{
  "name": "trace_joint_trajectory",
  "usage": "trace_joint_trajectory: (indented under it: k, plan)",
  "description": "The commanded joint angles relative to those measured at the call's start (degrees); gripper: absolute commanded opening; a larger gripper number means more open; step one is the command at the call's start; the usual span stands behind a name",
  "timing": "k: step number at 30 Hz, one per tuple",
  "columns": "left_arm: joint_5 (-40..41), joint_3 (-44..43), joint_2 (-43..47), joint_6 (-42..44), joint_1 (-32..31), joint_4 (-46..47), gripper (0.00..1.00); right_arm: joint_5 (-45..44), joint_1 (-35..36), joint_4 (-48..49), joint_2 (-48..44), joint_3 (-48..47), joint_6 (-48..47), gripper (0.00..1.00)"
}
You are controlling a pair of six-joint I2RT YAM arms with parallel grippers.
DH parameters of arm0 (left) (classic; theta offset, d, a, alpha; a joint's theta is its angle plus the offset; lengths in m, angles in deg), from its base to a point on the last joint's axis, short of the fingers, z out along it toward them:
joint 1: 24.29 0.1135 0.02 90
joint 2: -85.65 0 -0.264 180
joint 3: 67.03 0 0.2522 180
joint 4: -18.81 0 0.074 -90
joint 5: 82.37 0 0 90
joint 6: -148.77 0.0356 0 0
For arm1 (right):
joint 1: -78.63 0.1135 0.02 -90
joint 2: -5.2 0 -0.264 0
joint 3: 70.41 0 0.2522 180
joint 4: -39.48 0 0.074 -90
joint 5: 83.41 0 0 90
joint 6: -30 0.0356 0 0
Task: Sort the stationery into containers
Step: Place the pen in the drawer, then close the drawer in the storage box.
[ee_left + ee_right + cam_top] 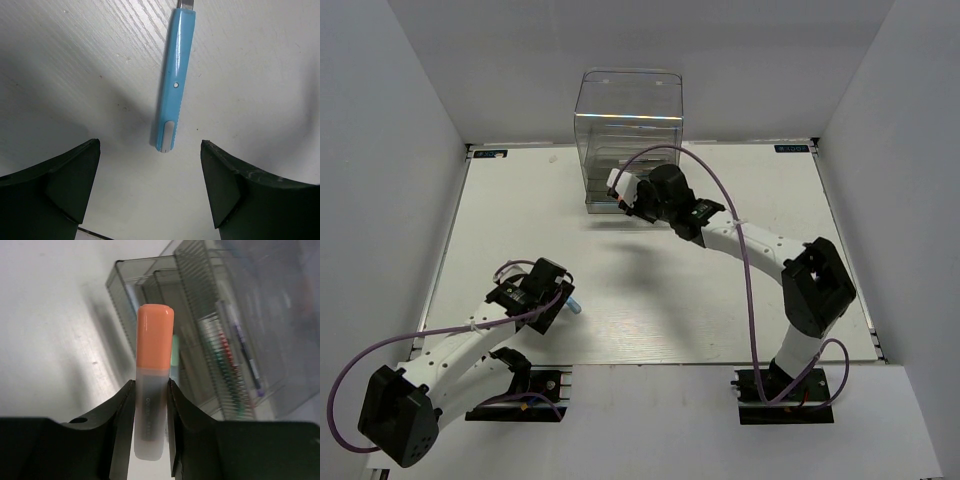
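The right claw (150, 390) is clenched on the clear lower end of the orange marker (154, 350). The cap points toward the cabinet (215, 315), probably so the marker can go cap-first into one of the drawers (131, 290) standing open at the cabinet's front. Thin pens (235, 360) lie inside the cabinet. Well away from the cabinet, the left claw (150, 147) hangs released. Its jaws are spread either side of the near end of the light-blue piece (172, 85), which lies flat on the bench (260, 75), apparently lined up for a pinch across its width.
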Motion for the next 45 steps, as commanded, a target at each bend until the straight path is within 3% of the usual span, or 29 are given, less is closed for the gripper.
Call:
trace_joint_trajectory:
  k: [1, 11, 12, 15, 18, 21, 24, 25, 26, 32, 37, 45]
  plan:
    - [-0.1, 0.5, 1.1, -0.5, -0.1, -0.3, 0.91, -1.6, -1.1, 6.2, 2.5, -3.7, -5.8, 0.0]
    - [-0.1, 0.5, 1.1, -0.5, -0.1, -0.9, 0.91, -0.9, -4.2, 4.5, 12.6, -11.8, -11.4, 0.02]
    - [-0.1, 0.5, 1.1, -0.5, -0.1, -0.9, 0.91, -0.5, -4.6, 4.2, 13.5, -13.2, -11.1, 0.25]
    - [-0.1, 0.5, 1.1, -0.5, -0.1, -0.9, 0.91, 0.1, -4.9, 3.0, 13.9, -13.9, -9.7, 0.57]
    - [-0.1, 0.5, 1.1, -0.5, -0.1, -0.3, 0.91, 1.8, -5.5, 3.0, 12.9, -13.8, -7.9, 0.6]
    - [-0.1, 0.5, 1.1, -0.5, -0.1, 0.2, 0.91, 5.8, -5.9, 2.4, 10.5, -12.8, -6.6, 0.51]
    - [-0.1, 0.0, 0.4, -0.5, -0.1, 0.2, 0.91, 14.0, -6.8, -1.4, 8.4, -12.0, -6.7, 0.22]
    - [-0.1, 0.0, -0.2, -0.5, -0.1, 0.2, 0.91, 17.5, -7.3, -1.7, 7.4, -10.7, -7.0, 0.04]
    - [-0.1, 0.0, -0.2, -0.5, -0.1, 0.2, 0.91, 21.8, -7.5, -3.8, 6.7, -10.3, -8.6, 0.0]
    - [0.5, 0.0, -0.7, -0.5, -0.1, 0.7, 0.91, 32.2, -7.6, -18.8, 8.9, -13.7, -18.2, 0.0]
    - [0.5, 0.0, -0.7, 0.9, -0.1, 2.0, 0.91, 31.0, -7.5, -28.5, 15.2, -20.9, -22.3, 0.0]
    - [0.5, -0.5, 2.8, 4.6, -0.1, 5.2, 0.91, 17.7, -7.1, -21.4, 22.1, -25.5, -13.7, 0.0]
